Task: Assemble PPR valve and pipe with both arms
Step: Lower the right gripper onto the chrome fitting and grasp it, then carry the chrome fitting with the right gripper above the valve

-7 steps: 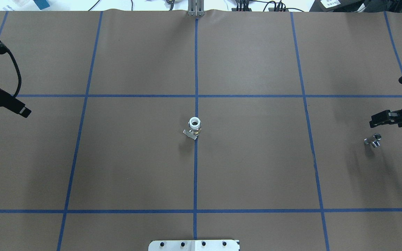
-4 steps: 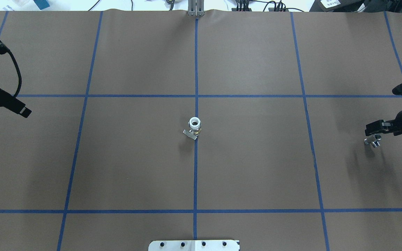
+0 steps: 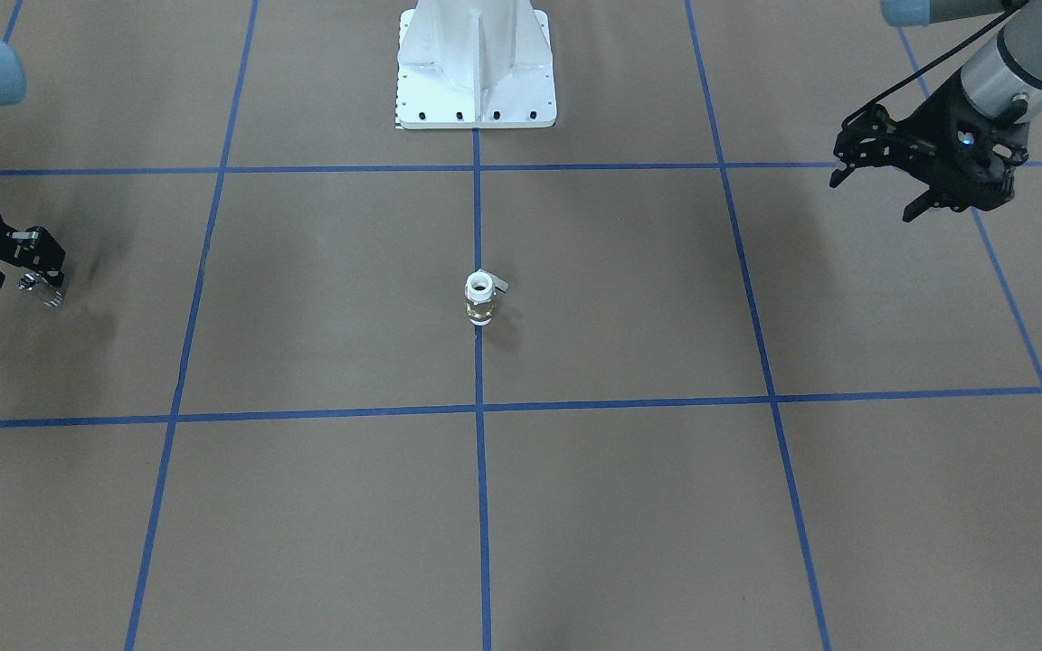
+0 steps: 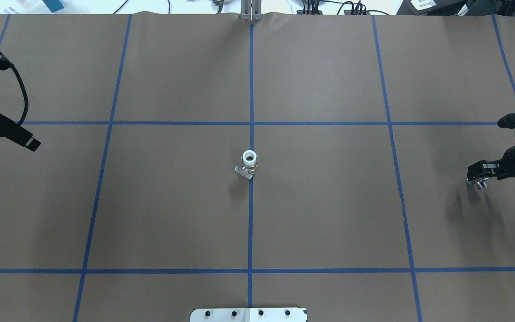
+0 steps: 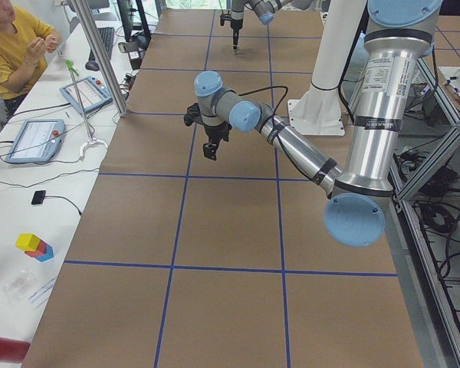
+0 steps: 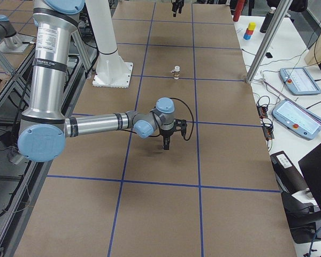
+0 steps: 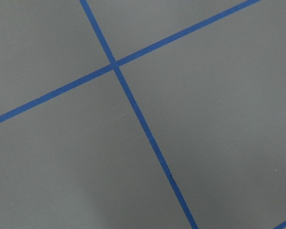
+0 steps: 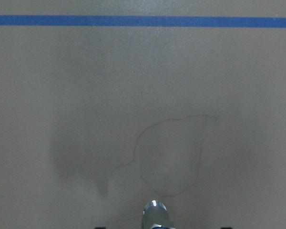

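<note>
Your right gripper [image 4: 474, 173] has dropped over the pipe [image 4: 479, 183], jaws apart, so centre them before closing; left gripper [image 3: 871, 199] jaws hang apart.

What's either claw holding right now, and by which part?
Nothing yet. Right claw is open over the pipe; left claw is empty; PPR valve untouched.

Robotics lab, pretty sure: teach pendants [image 5: 32, 140] are lying on a white bench [image 5: 8, 230] at 9 o'clock, and a tape-gridded table [image 4: 329, 201] is filling the middle.
</note>
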{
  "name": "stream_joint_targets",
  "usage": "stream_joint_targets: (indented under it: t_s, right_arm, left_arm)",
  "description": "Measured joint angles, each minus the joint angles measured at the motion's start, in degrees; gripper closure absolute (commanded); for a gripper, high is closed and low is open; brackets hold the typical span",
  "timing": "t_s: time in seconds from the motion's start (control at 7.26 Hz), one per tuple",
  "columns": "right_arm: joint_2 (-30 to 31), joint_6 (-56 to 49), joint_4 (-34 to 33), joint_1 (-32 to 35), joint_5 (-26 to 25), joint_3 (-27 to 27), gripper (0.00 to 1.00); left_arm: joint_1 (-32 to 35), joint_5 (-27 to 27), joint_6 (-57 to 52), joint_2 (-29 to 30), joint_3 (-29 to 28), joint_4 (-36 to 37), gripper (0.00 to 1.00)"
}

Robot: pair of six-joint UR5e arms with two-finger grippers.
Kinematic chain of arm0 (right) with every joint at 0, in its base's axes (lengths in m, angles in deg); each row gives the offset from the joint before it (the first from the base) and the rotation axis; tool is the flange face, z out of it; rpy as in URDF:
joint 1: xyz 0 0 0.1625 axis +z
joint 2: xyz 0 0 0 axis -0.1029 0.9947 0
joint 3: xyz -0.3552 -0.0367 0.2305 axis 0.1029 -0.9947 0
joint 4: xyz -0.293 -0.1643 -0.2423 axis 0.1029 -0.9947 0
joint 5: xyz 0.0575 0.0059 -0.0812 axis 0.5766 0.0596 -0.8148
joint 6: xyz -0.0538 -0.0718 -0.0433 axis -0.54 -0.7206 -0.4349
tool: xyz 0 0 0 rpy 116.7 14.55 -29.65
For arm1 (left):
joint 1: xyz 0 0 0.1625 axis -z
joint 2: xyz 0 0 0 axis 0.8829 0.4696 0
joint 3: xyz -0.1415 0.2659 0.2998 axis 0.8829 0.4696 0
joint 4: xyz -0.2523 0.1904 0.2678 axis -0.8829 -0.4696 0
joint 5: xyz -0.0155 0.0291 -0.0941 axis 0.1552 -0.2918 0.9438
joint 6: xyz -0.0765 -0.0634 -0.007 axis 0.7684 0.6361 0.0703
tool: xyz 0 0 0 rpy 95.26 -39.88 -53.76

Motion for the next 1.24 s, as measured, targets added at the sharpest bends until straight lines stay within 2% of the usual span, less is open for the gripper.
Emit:
stream_joint_targets:
  t_s: [0.14,0.28,0.41,0.55,1.24]
  right_arm:
    - [0.0,-0.1,0.0,-0.1,0.0,-0.2,0.26]
    - [0.0,-0.1,0.0,-0.1,0.0,-0.4,0.55]
    - [0.0,-0.1,0.0,-0.2,0.0,-0.5,0.94]
    - [-0.1,0.0,0.0,-0.2,0.0,-0.5,1.00]
    - [-1.2,0.4,-0.5,0.5,1.1,2.5,1.00]
  left_arm:
    - [0.0,0.0,0.0,0.0,0.0,0.0,0.00]
    - [0.0,0.0,0.0,0.0,-0.1,0.0,0.00]
    - [0.0,0.0,0.0,0.0,-0.1,0.0,0.00]
    - [0.0,0.0,0.0,0.0,-0.1,0.0,0.00]
    - [0.0,-0.1,-0.2,-0.1,-0.1,0.0,0.00]
